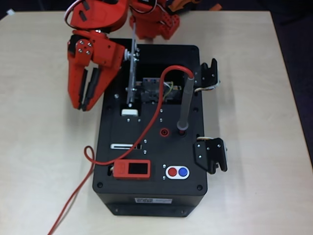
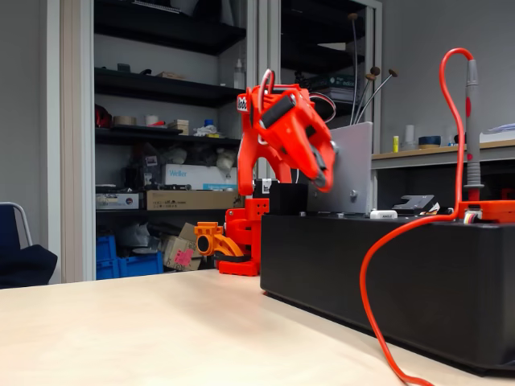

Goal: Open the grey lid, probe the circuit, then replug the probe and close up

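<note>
Grey lid [image 1: 132,73] stands upright just right of the claw [image 1: 84,105] in overhead view, circuit [image 1: 155,90] exposed beyond it. Claw fully shut, holding nothing. Probe [image 1: 185,105] sits plugged, farther right; probing and replugging are apparently done, only closing remains.

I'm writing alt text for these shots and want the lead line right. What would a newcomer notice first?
First comes the bright red two-finger robot gripper, hanging above the table at the left edge of the big black box in the overhead view. Beside it the flat light grey metal lid stands upright over the recess holding the small wired circuit board. On the box's right, the slim grey pen-like probe stands plugged in, trailing its red cable.
</note>
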`<state>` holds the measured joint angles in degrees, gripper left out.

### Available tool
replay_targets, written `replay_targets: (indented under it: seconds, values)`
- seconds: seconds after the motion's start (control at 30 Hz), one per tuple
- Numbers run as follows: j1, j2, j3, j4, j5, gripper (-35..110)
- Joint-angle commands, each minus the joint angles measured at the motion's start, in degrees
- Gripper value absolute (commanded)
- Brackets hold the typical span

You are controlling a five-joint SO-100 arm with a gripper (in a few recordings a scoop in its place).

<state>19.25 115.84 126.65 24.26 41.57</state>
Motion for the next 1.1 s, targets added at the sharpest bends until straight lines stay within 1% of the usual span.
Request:
replay_targets:
  seconds: [0.0,0.23,0.5,0.73,0.93,1.0,1.07]
  values:
    - [-2.3,2.2,-3.1,1.7,4.3,0]
    - [-8.7,2.4,-5.6,3.5,11.0,0]
    - [-12.6,3.0,-11.2,9.6,15.9,0]
    - [-15.2,6.9,-17.0,19.2,20.7,0]
    - [-18.8,14.5,-14.9,23.7,29.0,0]
    - [-20.7,18.1,-12.7,23.7,33.2,0]
    - [-22.6,22.9,-9.0,21.4,37.2,0]
